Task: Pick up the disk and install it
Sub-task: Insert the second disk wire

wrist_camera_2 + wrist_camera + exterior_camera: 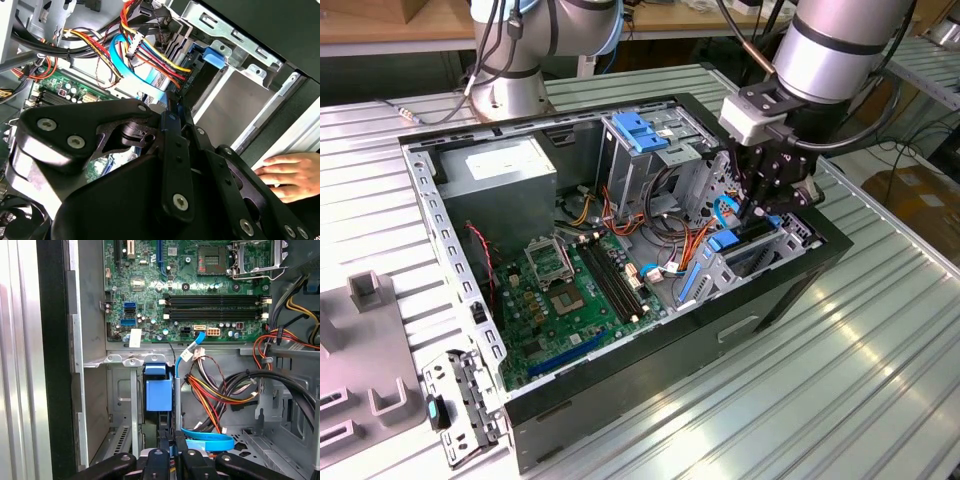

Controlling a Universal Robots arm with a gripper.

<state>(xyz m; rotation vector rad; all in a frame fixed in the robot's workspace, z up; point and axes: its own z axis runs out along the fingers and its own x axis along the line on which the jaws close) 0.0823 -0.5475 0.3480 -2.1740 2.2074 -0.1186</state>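
The disk stands edge-on in the drive cage at the case's front corner. Its blue plastic end [159,392] shows in both wrist views [212,56], and as a blue patch [723,241] on the exterior view's right. My gripper [766,214] hangs directly over that cage. Its black fingers [187,462] lie close together with only a small gap, and the tips [175,102] most likely grip the disk's end.
The open computer case [670,372] lies on a ribbed metal table [880,370]. Orange, red and yellow wires [150,52] and a flat blue cable [207,441] crowd the space by the gripper. A person's hand [287,172] rests on the table's edge. The motherboard [570,290] is exposed.
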